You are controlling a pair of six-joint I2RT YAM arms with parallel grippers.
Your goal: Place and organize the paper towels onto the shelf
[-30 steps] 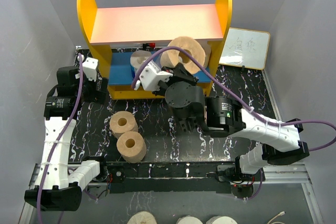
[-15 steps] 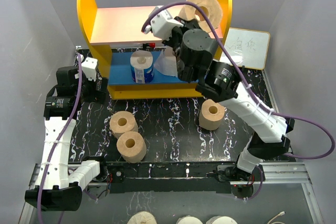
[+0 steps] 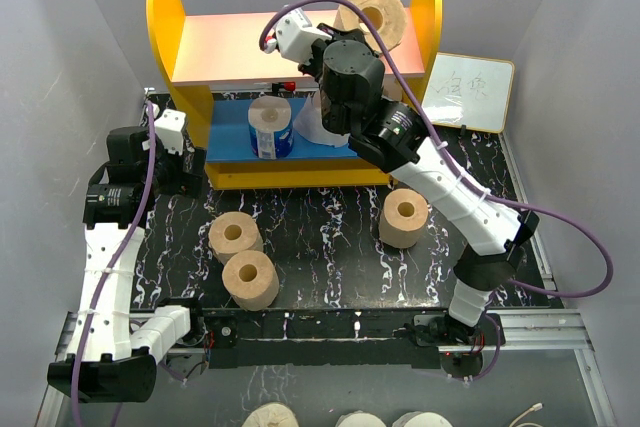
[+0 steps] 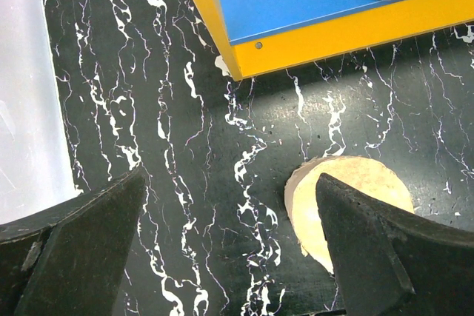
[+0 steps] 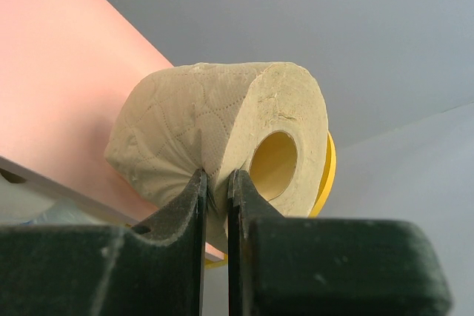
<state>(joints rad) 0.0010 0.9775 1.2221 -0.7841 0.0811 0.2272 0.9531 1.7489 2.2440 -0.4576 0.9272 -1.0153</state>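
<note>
The shelf (image 3: 165,17) has yellow side panels, a pink top board (image 3: 250,42) and a blue lower board (image 3: 230,142). My right gripper (image 3: 352,35) is shut on the wall of a tan paper towel roll (image 3: 372,13) and holds it over the right end of the top board. In the right wrist view the fingers (image 5: 215,183) pinch that roll (image 5: 215,127), its core facing the camera. A blue-wrapped white roll (image 3: 270,127) stands on the lower board. Three tan rolls stand on the table (image 3: 234,236), (image 3: 250,279), (image 3: 405,217). My left gripper (image 3: 166,133) is open and empty, by the shelf's left foot.
A small whiteboard (image 3: 468,92) leans at the back right. Pale rolls (image 3: 270,415) lie below the table's near edge. The left wrist view shows my open gripper (image 4: 229,257) over dark marbled table, a tan roll (image 4: 348,190) by its right finger, and the shelf's yellow front edge (image 4: 333,35).
My right arm has moved the tan roll from in front of the shelf to over the right end of the top board. The left arm has not moved.
</note>
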